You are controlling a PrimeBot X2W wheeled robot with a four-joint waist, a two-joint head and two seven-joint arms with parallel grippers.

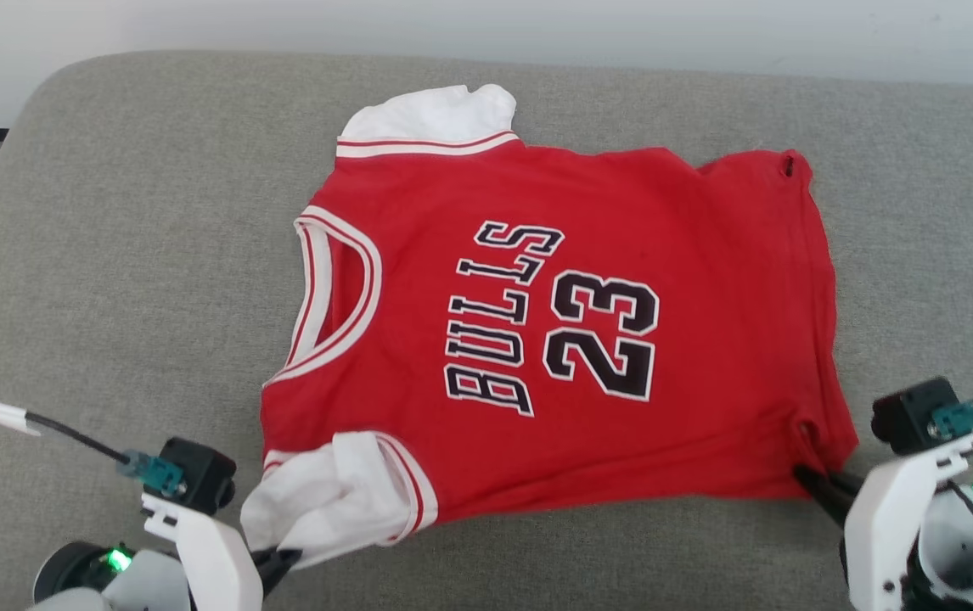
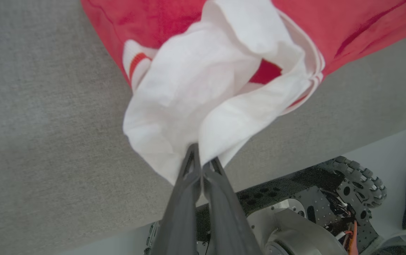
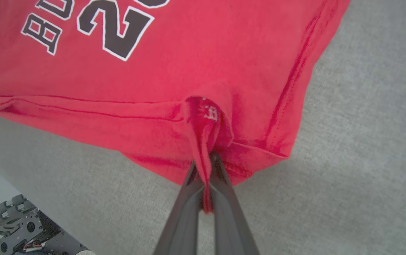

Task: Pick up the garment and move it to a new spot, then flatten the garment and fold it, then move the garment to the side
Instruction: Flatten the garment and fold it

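The left gripper (image 2: 201,156) is clamped on the white sleeve (image 2: 196,88) at the near-left corner of the red Bulls 23 jersey (image 1: 588,212). The right gripper (image 3: 208,159) pinches a fold of red hem at the jersey's near-right corner. The jersey lies spread, print up, on the grey cushion (image 1: 113,255) under it.
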